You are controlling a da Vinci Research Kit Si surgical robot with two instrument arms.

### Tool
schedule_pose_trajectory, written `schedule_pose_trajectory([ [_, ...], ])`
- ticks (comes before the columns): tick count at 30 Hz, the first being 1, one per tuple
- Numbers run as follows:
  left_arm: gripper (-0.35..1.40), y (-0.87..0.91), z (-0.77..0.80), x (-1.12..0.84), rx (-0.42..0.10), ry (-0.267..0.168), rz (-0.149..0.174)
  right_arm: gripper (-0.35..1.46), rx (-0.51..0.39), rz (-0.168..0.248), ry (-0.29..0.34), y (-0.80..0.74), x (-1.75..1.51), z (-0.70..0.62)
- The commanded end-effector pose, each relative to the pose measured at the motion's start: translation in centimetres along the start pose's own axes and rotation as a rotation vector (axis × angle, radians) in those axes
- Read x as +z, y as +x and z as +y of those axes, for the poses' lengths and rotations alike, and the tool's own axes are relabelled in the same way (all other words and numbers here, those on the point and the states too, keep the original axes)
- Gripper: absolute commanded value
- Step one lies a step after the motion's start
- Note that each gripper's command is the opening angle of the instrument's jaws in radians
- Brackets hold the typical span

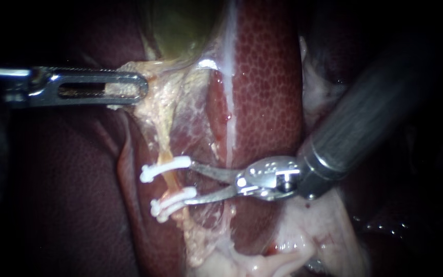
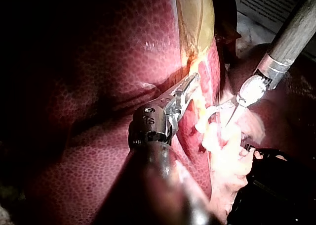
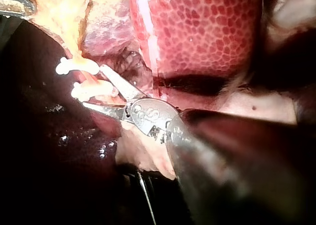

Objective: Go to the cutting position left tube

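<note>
Nearest, right instrument [image 1: 191, 183] with blades spread, one tip beside the single upper white clip, the other beside the lower pair; tube [image 1: 169, 182] just ahead of the open jaws, between the clips, not yet between the blades. Step in hand: the approach to the cutting spot, judged almost complete; next, probably a short advance to straddle the tube, clear of all the clips. Farther off, left instrument [image 1: 140, 86] pinching pale tissue [image 1: 160, 77] beside the gallbladder [image 1: 180, 25], holding it taut.
</note>
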Motion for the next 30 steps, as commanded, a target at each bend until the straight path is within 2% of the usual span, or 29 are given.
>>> schedule_pose_trajectory([
  [1,-0.35,0.00,0.00,0.00,0.000,-0.001,0.000,1.43,0.000,0.000,0.008,0.00,0.04,-0.01],
  [4,-0.35,0.00,-0.01,0.00,0.000,-0.001,0.000,1.43,0.001,-0.001,0.026,0.01,0.10,-0.02],
  [15,-0.35,0.00,-0.02,0.02,-0.001,-0.002,-0.001,1.43,0.000,-0.003,0.036,0.08,0.16,-0.01],
  [23,-0.35,0.00,-0.02,0.03,-0.001,-0.002,-0.001,1.42,-0.015,-0.005,0.099,0.17,0.21,-0.10],
  [30,-0.35,0.00,-0.03,0.04,-0.001,-0.003,-0.001,1.42,0.009,-0.005,0.107,0.23,0.36,-0.07],
])
